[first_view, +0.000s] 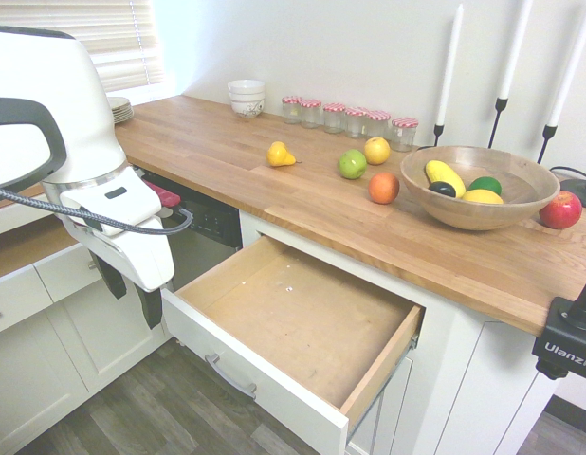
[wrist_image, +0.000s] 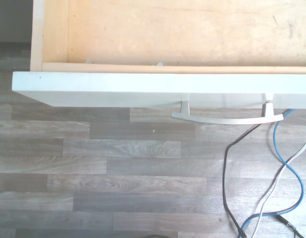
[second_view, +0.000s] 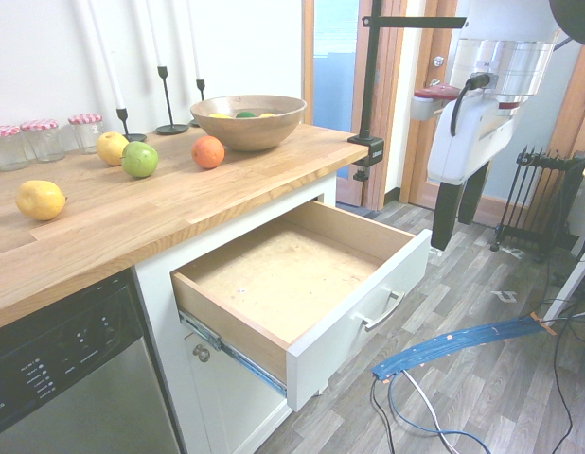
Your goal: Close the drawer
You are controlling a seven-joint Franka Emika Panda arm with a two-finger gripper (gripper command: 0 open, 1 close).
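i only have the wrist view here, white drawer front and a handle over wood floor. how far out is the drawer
Observer: The drawer is pulled nearly all the way out from under the countertop, and its wooden bottom is bare.
Operator: where's the claw relative to it
Observer: The claw hangs out over the floor beyond the drawer front, apart from it, fingers pointing down.
Operator: is it holding the handle
Observer: No. The handle is free, and the claw is nearer the handle than the end of the drawer front.
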